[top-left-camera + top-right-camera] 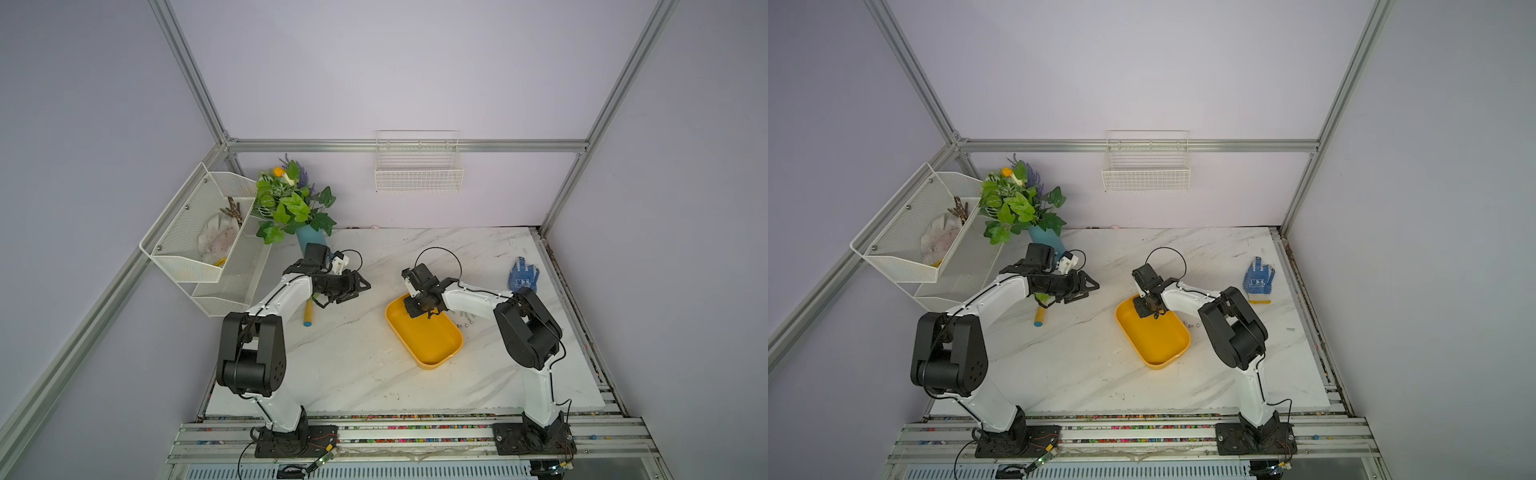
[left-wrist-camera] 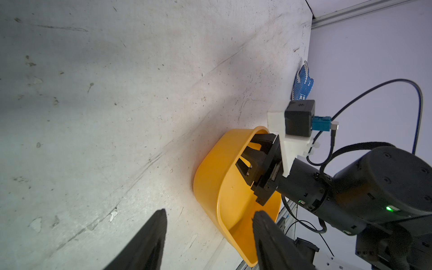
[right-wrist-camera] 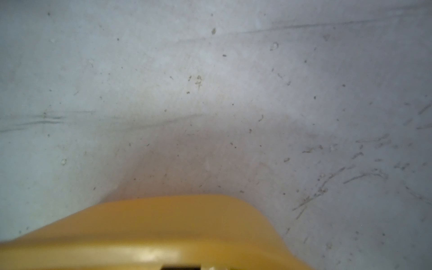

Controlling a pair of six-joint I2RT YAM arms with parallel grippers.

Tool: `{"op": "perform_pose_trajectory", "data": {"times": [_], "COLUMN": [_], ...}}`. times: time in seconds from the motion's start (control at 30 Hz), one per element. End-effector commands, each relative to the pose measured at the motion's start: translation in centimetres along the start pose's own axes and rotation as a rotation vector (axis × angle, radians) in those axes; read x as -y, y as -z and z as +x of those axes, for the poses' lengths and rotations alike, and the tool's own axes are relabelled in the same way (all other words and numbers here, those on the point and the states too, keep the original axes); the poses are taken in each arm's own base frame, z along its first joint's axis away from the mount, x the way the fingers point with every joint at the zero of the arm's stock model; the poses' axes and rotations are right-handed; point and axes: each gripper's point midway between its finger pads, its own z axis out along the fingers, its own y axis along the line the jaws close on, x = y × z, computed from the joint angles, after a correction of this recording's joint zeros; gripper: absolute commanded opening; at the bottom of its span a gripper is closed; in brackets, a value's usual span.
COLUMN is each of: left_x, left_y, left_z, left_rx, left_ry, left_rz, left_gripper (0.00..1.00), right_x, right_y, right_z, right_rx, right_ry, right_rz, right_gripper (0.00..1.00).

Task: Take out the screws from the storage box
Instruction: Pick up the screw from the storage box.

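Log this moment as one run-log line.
left gripper: open, over table | right gripper: inside storage box, grip unclear | screws: some on table beside box

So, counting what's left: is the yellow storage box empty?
Cannot tell fully: the storage box shows a bare floor, but the right gripper covers its far end. Some screws lie outside, beside it.

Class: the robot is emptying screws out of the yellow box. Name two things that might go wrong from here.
1. The right tool reaches into the storage box near its far end; pressing there might tip or slide the shallow box.
2. Screws lie on the table beside the box, close to the right arm; a swing might scatter them.
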Motion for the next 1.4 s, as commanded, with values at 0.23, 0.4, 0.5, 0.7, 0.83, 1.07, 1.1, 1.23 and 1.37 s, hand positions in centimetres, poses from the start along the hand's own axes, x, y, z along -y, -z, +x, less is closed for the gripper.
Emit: {"op": "perform_pose_trajectory", "data": {"times": [0.23,0.4,0.5,0.7,0.83,1.07,1.1,1.23,1.37], "left_x": [0.0,0.1,0.0,0.1,0.2,0.2,0.1,0.1,0.3], "left_y": [0.4,0.4,0.4,0.4,0.4,0.4,0.4,0.3,0.3], "left_z": [0.3,0.3,0.3,0.1,0.0,0.2,0.2,0.1,-0.1], "left_rx": [-0.005,-0.005,-0.002,-0.001,0.000,-0.001,-0.003,0.000,0.001], "left_ry": [-0.006,-0.005,-0.005,-0.006,-0.007,-0.008,-0.006,-0.008,-0.010], "left_rz": [0.006,0.006,0.006,0.008,0.009,0.009,0.008,0.011,0.017], "left_gripper": [0.64,0.63,0.64,0.63,0.64,0.64,0.63,0.64,0.64], "right_x": [0.4,0.6,0.6,0.0,-0.4,-0.2,-0.1,0.6,2.1], "right_y": [-2.7,-2.7,-2.5,-0.7,1.6,5.5,6.1,8.4,10.6], "right_z": [5.3,5.4,5.2,3.1,1.6,0.7,0.7,0.7,1.1], "right_rx": [-0.141,-0.149,-0.139,-0.072,-0.017,0.021,0.027,0.049,0.071], "right_ry": [0.023,0.033,0.029,-0.009,-0.029,-0.035,-0.037,-0.064,-0.115], "right_rz": [0.007,0.017,0.017,-0.007,-0.023,-0.022,-0.018,-0.008,0.001], "right_gripper": [0.12,0.01,0.00,0.00,0.00,0.00,0.00,0.00,0.00]}}
